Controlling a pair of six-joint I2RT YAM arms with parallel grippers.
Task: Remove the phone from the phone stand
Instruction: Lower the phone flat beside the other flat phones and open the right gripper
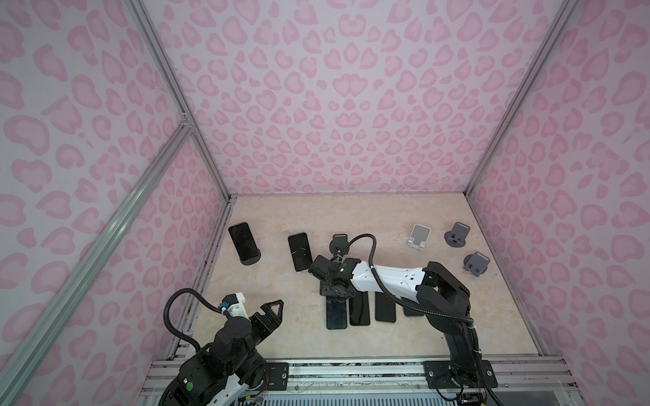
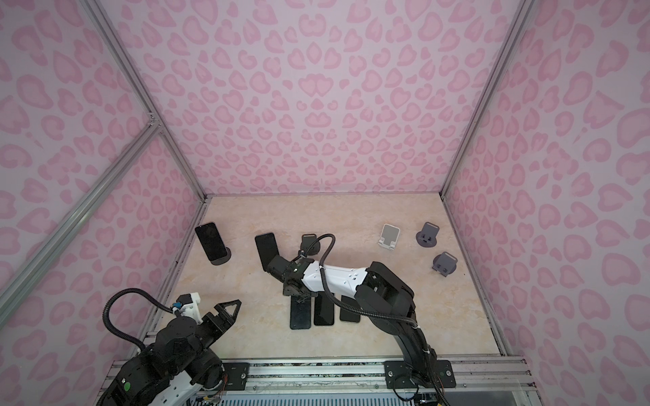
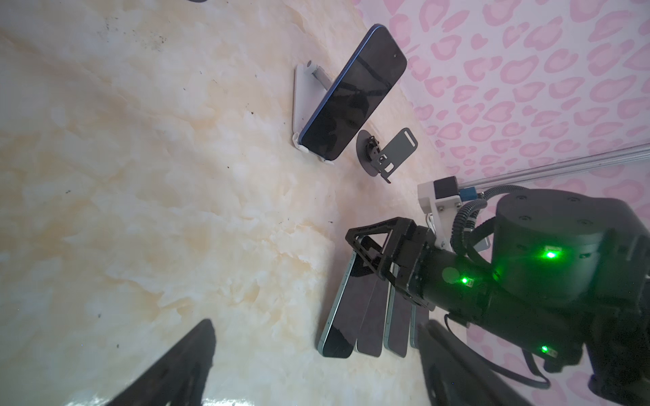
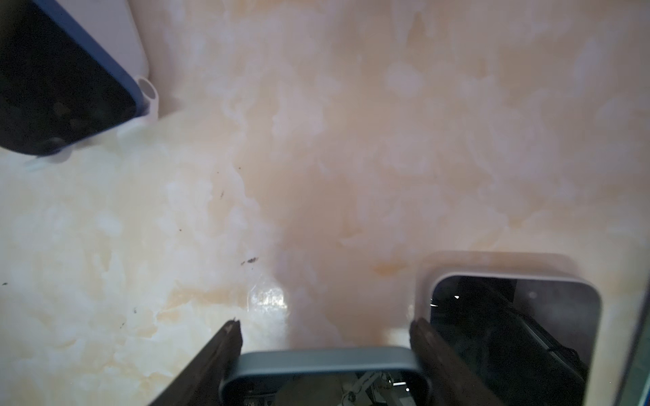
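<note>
Enclosure: pink leopard-print walls on aluminium framing box in a beige marble-patterned worktop (image 1: 274, 225).
Right arm: the white-and-black arm (image 1: 394, 277) reaches across the middle, its black cable looping over the far side. A careless pull-back could drag that loop through the stands behind it.
Left end effector (image 1: 272, 311): jaws apart and empty, over the near left of the worktop, well apart from every phone.
Right end effector (image 4: 325, 321): clamped across a grey-edged dark-screened phone (image 4: 323, 369), with its fingers (image 4: 225, 351) pressing the two long edges.
Row of flat phones (image 1: 385, 309): three dark slabs lie side by side. The nearest is just beside the held one, so a skewed lowering could land edge on glass or shove the row.
Blue-edged standing phone (image 3: 355, 91): it leans on a folding white stand (image 3: 300, 105) near the right wrist, and a sideways exit could clip and topple it.
Empty dark grey round-based stand (image 1: 337, 242): just behind the wrist and light-looking, so it would likely skid if brushed.
Held phone: off every stand, at the left end of the row, low over or on the worktop; I cannot tell whether it has settled. Letting go early would let it slap down. It sits between the fingers near its far end, with its body running back under the wrist towards the robot.
</note>
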